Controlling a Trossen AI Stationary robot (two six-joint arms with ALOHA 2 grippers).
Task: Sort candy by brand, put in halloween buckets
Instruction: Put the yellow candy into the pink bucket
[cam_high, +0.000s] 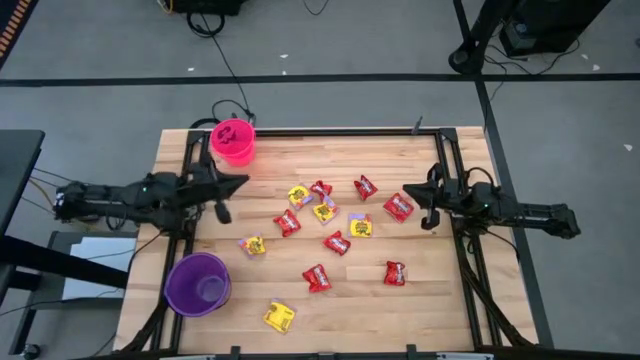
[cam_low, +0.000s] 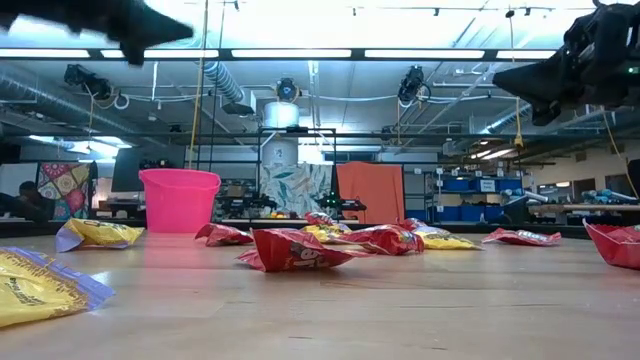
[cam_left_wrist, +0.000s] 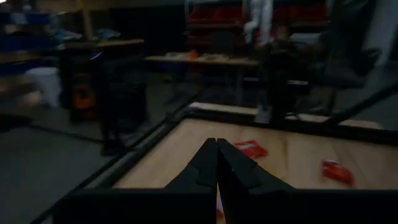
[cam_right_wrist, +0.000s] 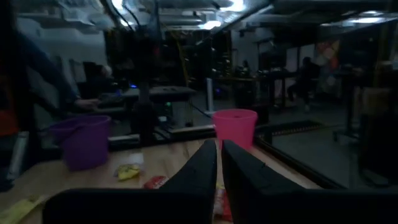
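Your pincers hang empty above the desk (cam_high: 420, 300).
Left pincer (cam_high: 240, 181) closed; right pincer (cam_high: 405, 195) closed, candy (cam_high: 337, 242) untouched.

Glossy candy wrappers (cam_low: 298, 250), seemingly plastic; wooden table (cam_high: 430, 300).

The high view looks straight down on the whole table (cam_high: 400, 310) from well above. The low view sits at the surface's level, close to the nearest candy (cam_low: 296, 250), facing across to the pink bucket (cam_low: 179, 200) and the room behind. Each wrist view looks forward over the table; the right one shares the pink bucket (cam_right_wrist: 234, 126), and the dim left one probably shares red candy (cam_left_wrist: 249, 149).
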